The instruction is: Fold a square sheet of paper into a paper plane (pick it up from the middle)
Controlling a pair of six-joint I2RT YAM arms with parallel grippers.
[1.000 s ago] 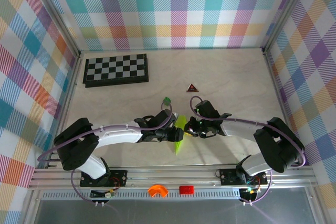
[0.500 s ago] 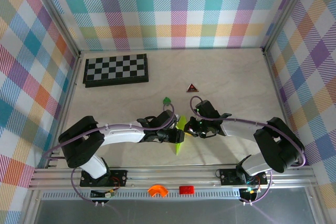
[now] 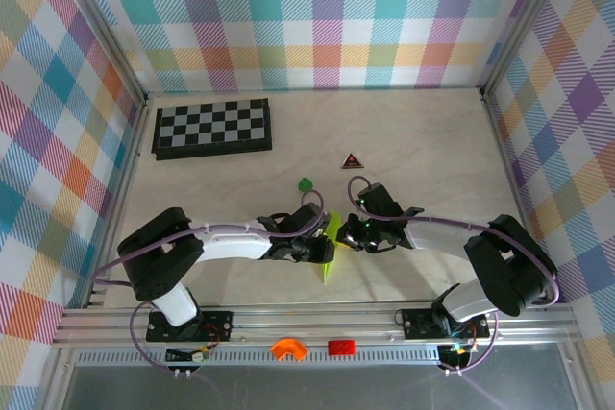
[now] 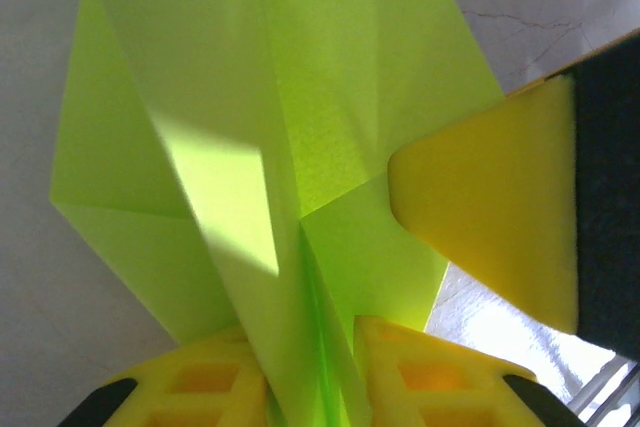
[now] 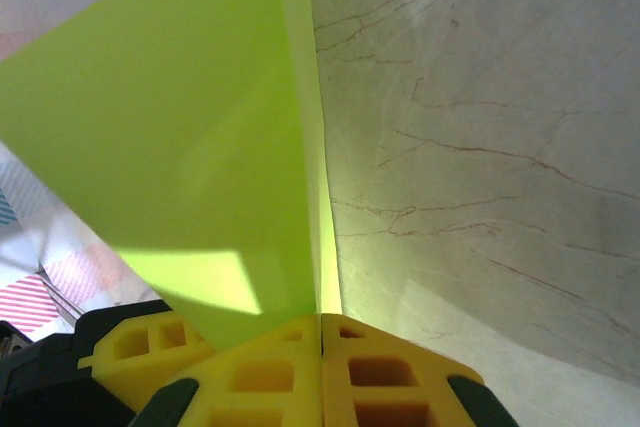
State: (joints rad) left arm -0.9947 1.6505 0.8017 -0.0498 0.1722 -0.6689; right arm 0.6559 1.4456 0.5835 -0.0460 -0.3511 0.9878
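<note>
Two grippers met at lower centre of top view. Left gripper (image 3: 320,249) was closing on paper plane (image 3: 328,266) from left; right gripper (image 3: 348,236) pinched its wing from right, fingers pressed together. Plane lay between them, tip toward bottom of frame; small green block (image 3: 306,183) sat above it, apart

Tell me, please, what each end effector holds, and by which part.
Right end effector: shut on the paper plane, at one wing. Left end effector: straddles the plane's centre crease; still closing.
</note>
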